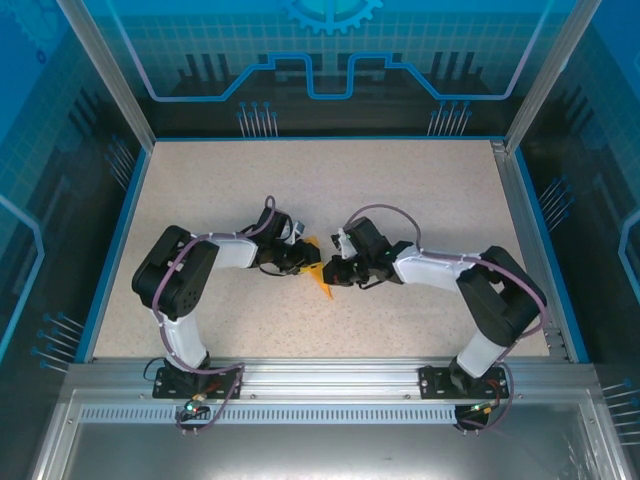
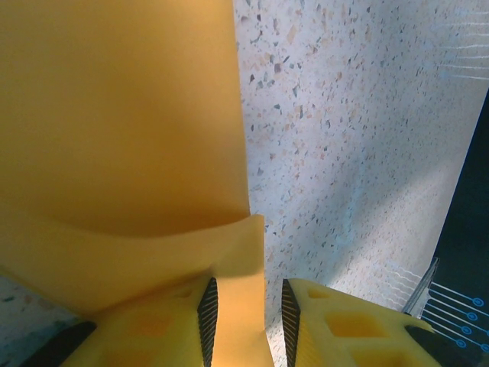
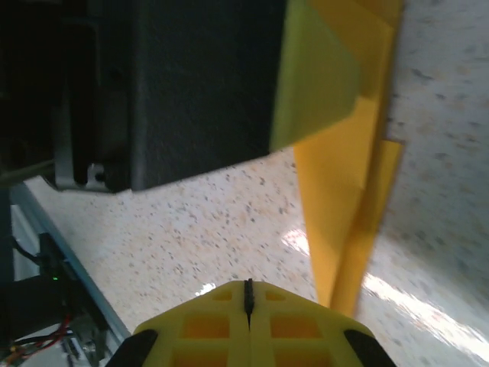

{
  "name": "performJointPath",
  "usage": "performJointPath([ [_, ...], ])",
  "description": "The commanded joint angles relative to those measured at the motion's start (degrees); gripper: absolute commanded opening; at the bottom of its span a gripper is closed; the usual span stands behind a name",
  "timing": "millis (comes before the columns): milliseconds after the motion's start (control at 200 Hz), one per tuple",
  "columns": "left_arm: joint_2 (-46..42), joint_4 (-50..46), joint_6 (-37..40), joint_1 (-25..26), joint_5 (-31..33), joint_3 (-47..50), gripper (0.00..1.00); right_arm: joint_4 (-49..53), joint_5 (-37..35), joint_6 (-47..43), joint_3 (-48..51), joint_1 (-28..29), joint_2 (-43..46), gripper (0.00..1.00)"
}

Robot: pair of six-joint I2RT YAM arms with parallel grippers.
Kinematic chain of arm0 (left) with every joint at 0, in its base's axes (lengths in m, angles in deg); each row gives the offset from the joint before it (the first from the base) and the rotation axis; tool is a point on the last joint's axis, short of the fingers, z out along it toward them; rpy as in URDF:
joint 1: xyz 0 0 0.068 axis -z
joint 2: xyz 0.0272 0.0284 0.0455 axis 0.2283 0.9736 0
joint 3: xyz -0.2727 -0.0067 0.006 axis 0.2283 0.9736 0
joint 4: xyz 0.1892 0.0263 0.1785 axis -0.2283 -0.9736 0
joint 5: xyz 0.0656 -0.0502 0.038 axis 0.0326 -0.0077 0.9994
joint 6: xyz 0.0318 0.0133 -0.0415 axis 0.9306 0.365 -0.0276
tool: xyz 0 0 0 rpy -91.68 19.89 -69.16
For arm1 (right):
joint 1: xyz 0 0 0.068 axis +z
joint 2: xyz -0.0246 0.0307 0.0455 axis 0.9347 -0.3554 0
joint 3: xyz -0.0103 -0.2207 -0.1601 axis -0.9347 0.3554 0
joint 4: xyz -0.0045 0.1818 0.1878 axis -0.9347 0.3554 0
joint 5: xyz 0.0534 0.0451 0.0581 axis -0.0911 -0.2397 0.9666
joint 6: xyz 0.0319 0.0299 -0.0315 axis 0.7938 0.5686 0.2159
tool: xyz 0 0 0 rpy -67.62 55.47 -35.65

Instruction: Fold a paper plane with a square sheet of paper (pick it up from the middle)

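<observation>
Top external: both arms bent inward, meeting mid-surface point(image 1: 420, 190). Left gripper point(image 2: 246, 321) jaws narrow, pinching the paper point(image 2: 114, 138). Right gripper point(image 3: 248, 302) jaws closed, empty, beside paper.

The paper plane point(image 1: 322, 277) is orange-yellow, folded into a narrow pointed shape with layered flaps. It sits near the middle of the speckled table, its tip pointing toward the near edge.

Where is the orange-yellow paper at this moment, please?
In the top external view the folded paper sits near the middle of the table, between the left gripper and the right gripper; the left wrist view shows a strip of it between the left gripper's fingers.
</observation>
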Motion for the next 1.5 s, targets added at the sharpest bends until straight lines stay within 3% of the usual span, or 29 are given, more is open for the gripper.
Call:
performJointPath([
  [0, 2.57, -5.53, 1.65, 0.11, 1.70, 0.04, 0.32, -6.51, 3.70, 3.62, -2.01, 0.18, -4.24, 0.01],
  [285, 2.91, -5.42, 1.84, 0.12, 1.59, 0.16, 0.32, -6.08, 3.01, 2.66, -0.34, -1.96, -8.35, 0.01],
  [525, 2.79, -5.79, 2.03, 0.07, 1.70, -0.37, 0.32, -5.78, 3.22, 3.01, 6.74, -2.50, -10.13, 0.01],
  [1015, 2.77, -6.15, 1.75, -0.02, 1.70, -0.56, 0.32, -3.34, 3.10, -0.51, 2.57, -0.11, 0.37, 0.04],
  [1220, 2.39, -5.74, 1.48, 0.00, 1.89, 0.08, 0.32, -5.34, 3.52, 0.44, -1.29, 0.95, -5.13, 0.05],
  [1496, 2.40, -5.81, 1.57, -0.08, 1.87, -0.20, 0.32, -4.31, 2.21, 0.29, 0.60, 0.33, -10.35, 0.05],
])
